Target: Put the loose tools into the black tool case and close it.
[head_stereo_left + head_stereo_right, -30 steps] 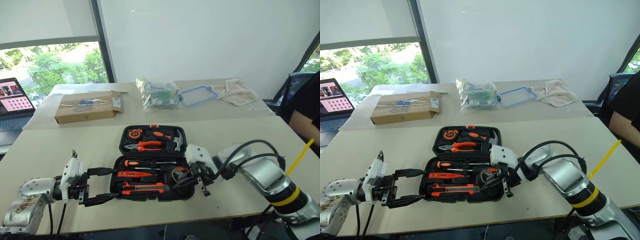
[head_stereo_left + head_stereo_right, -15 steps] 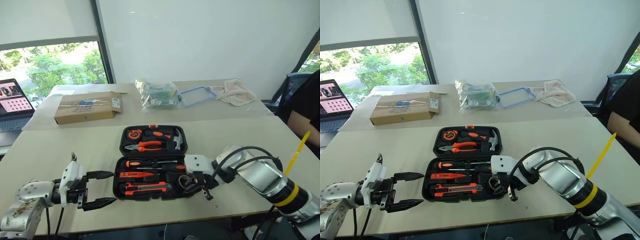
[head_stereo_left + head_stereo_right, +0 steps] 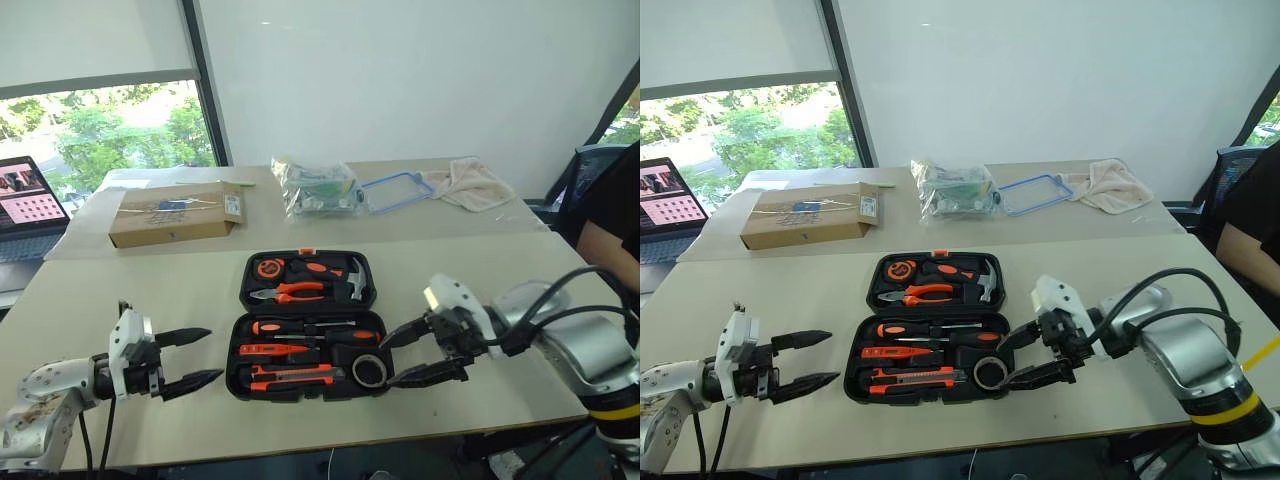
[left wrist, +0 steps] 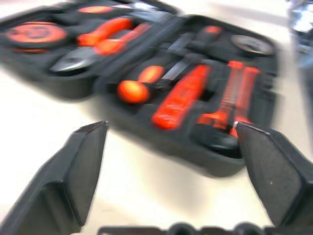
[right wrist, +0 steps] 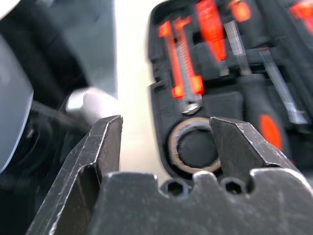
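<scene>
The right gripper [image 3: 404,354] has let go of the tape roll [image 3: 369,370], now in the case [image 3: 306,325], and drawn right, jaws apart. Left gripper [image 3: 206,358] gapes.

Tool cases: I count one [image 3: 305,325], lying open on the near table [image 3: 150,290].
Screwdrivers in the case: I count two.
Utility knives: one [image 3: 295,375].
Tape rolls: one [image 3: 369,370], in the case's near right corner.
Pliers: one pair [image 3: 290,292], in the far half.
Hammers: one [image 3: 352,278].
Tape measures: one [image 3: 267,267].
Tables: I see two, near and far [image 3: 260,225].
Cardboard boxes: one [image 3: 175,215].
Plastic bags: one [image 3: 315,187].
Cloths: one [image 3: 470,183].
Laptops: one [image 3: 28,205].
Grippers: two, left [image 3: 195,357] and right [image 3: 400,355].
</scene>
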